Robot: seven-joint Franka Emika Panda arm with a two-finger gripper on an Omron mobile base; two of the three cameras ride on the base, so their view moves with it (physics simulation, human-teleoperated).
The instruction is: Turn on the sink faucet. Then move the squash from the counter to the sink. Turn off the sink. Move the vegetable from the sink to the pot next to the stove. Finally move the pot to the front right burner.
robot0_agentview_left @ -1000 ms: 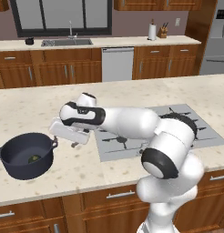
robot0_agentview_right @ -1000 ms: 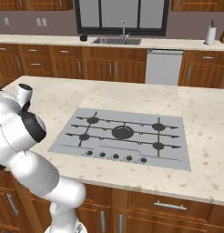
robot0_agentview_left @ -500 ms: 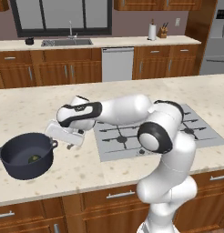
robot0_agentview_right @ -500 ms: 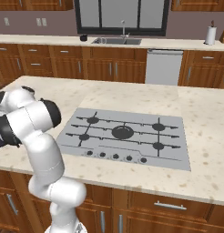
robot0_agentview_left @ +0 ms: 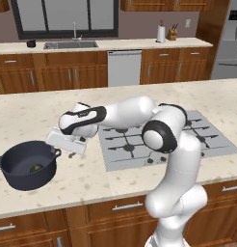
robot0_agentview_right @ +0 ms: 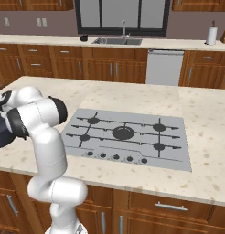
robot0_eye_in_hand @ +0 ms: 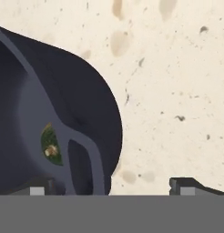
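Beige speckled stone made up the island counter (robot0_agentview_left: pixel 33 111) in front of me, with brown wooden cabinets under it and a second run of cabinets along the back wall. Set into the island on my right was the stove (robot0_agentview_left: pixel 164 140), a flat grey cooktop with black grates, and its row of small knobs showed along the near edge in the right base view. Against the far wall I saw the sink (robot0_agentview_left: pixel 70 45) with the slim sink faucet (robot0_agentview_left: pixel 75 32) rising behind it under the window, and a paper towel roll (robot0_agentview_left: pixel 161 34) stood further along that counter.

To the left of the stove sat the dark pot (robot0_agentview_left: pixel 28 165) with its side handles. I found the squash (robot0_agentview_left: pixel 36 168) inside it, a small dark green thing lying on the pot's bottom. In the hand view it showed green inside the rim, to the left of the near handle (robot0_eye_in_hand: pixel 82 150).

My arm reached left across the island, and the gripper (robot0_agentview_left: pixel 66 143) hung just beside the pot's right rim, over the near handle. Its jaws stood wide apart with nothing between them. In the hand view, one finger tip (robot0_eye_in_hand: pixel 189 184) was over bare counter and the other sat at the pot's side; I could not tell whether either touched the pot.
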